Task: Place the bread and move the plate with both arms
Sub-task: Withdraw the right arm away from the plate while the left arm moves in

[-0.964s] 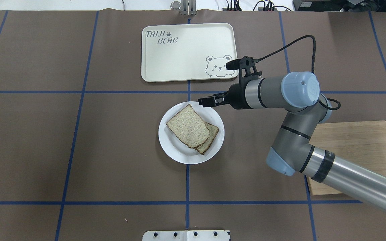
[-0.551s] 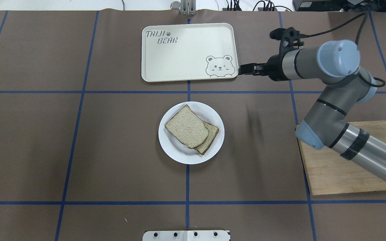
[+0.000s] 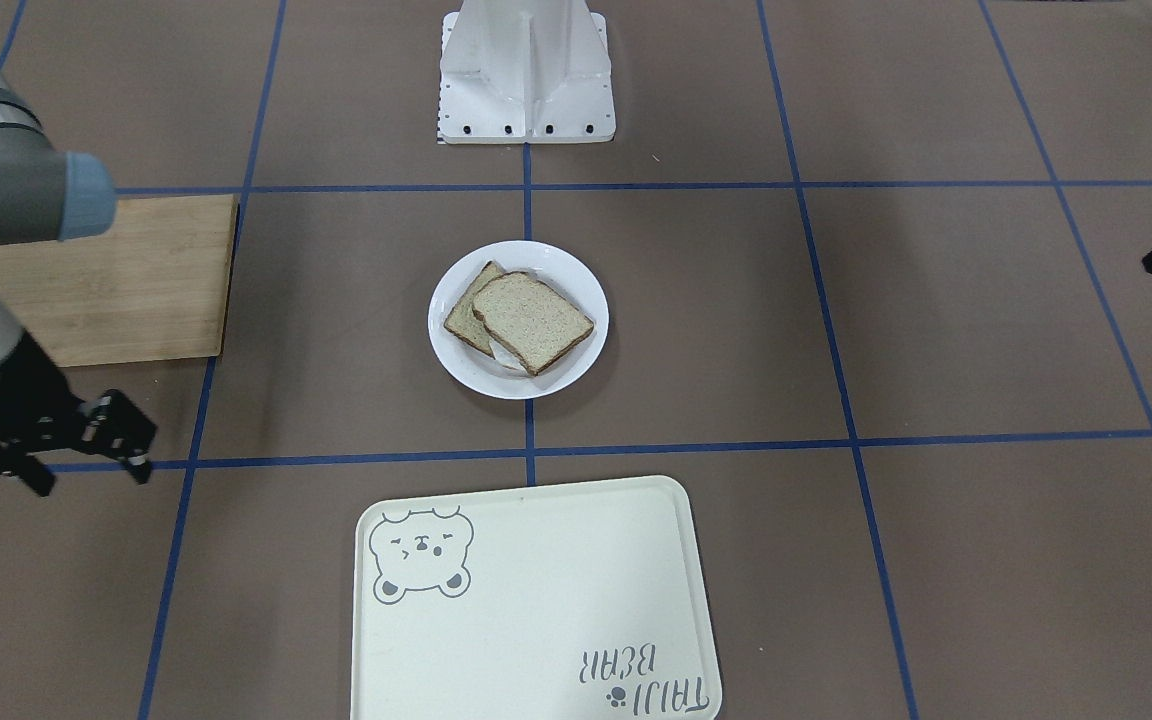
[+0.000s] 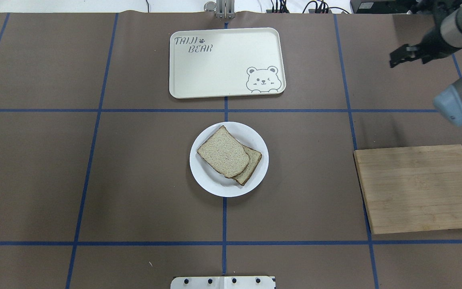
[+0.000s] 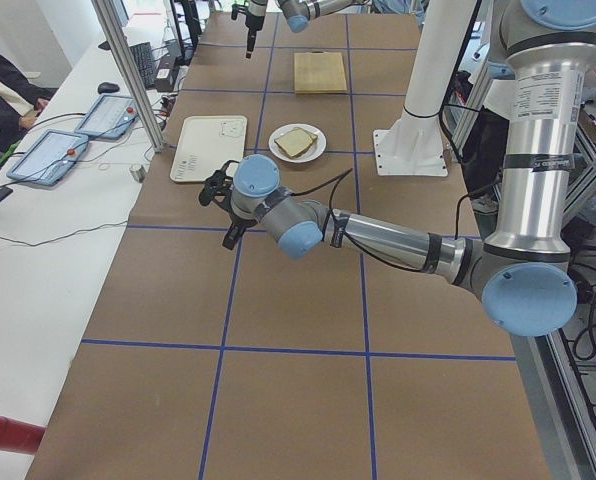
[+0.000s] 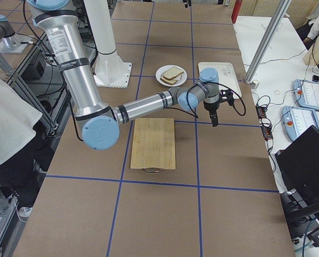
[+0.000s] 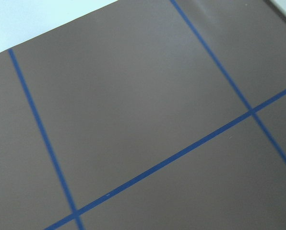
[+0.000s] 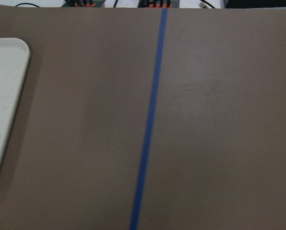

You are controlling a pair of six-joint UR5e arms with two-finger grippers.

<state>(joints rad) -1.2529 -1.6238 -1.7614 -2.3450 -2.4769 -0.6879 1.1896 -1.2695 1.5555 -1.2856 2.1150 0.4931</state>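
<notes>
Plate point(image 4: 215, 184) on brown mat point(image 4: 142, 168) w/ blue grid point(image 4: 224, 220)

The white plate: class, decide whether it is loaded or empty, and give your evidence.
Loaded: on the plate an upper bread slice lies overlapping a lower bread slice.

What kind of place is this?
Probably a robotics lab test bench: a brown table taped into a blue grid, a left arm and right arm mounted on one white base, and control tablets on a side bench.
</notes>
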